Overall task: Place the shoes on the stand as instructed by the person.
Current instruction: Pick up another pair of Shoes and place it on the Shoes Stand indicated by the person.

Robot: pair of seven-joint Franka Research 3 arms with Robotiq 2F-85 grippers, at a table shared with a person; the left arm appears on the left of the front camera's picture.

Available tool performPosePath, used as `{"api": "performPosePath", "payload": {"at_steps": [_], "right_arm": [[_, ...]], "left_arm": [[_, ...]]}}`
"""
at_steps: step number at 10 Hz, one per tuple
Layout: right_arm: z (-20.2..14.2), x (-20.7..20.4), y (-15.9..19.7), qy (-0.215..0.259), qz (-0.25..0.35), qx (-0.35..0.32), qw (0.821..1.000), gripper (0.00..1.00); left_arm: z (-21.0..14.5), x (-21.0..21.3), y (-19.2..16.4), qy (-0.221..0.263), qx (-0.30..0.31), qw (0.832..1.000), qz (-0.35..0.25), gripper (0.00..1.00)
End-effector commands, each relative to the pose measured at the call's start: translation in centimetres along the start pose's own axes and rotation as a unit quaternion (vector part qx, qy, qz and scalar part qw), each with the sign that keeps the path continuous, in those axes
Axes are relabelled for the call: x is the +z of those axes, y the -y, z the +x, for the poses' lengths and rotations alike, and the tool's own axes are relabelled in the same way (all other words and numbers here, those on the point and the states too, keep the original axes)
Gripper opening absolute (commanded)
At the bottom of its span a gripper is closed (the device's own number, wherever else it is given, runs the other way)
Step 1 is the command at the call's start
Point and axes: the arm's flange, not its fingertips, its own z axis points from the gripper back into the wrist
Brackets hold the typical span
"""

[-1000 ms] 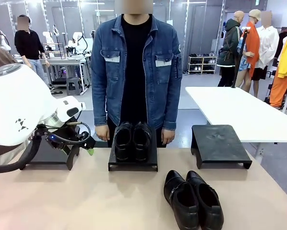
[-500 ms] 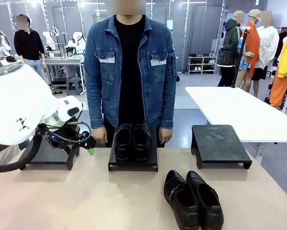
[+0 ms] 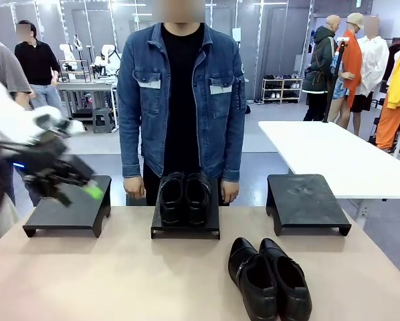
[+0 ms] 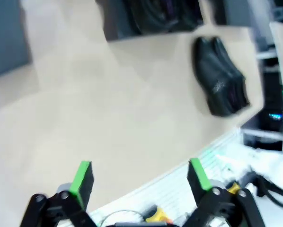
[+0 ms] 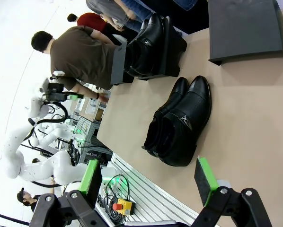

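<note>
front view: a pair of shoes (image 3: 269, 279), shiny black leather with round toes, lies side by side on the smooth tan table (image 3: 106, 281). a second pair (image 3: 184, 197) sits on the flat black middle stand (image 3: 185, 232), right in front of the person (image 3: 182, 100). the left gripper (image 3: 79, 194) looks blurry above the left stand (image 3: 66, 212), well apart from both pairs, fingers wide apart and empty. the right gripper (image 5: 148, 175) is wide apart too, with the table pair near, in front of it.
</note>
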Motion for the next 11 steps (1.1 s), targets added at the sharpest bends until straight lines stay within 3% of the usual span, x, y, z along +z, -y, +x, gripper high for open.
{"api": "performPosePath", "payload": {"at_steps": [1,4,7,9,11], "right_arm": [[0.0,0.1,-0.1,0.007,0.007,0.008,1.0,1.0],[0.0,0.1,-0.1,0.007,0.007,0.008,1.0,1.0],[0.0,0.1,-0.1,0.007,0.007,0.008,1.0,1.0],[0.0,0.1,-0.1,0.007,0.007,0.008,1.0,1.0],[0.0,0.1,-0.1,0.007,0.007,0.008,1.0,1.0]], "left_arm": [[-3.8,7.6,-7.0,-0.032,0.043,0.993,-0.102,1.0],[-12.3,11.9,-17.8,0.075,0.061,0.954,-0.282,1.0],[-19.8,9.9,-23.9,0.172,0.06,0.912,-0.368,1.0],[-22.0,8.6,-26.1,0.198,0.088,0.9,-0.378,1.0],[-21.6,8.5,-26.2,0.202,0.094,0.905,-0.362,1.0]]}}
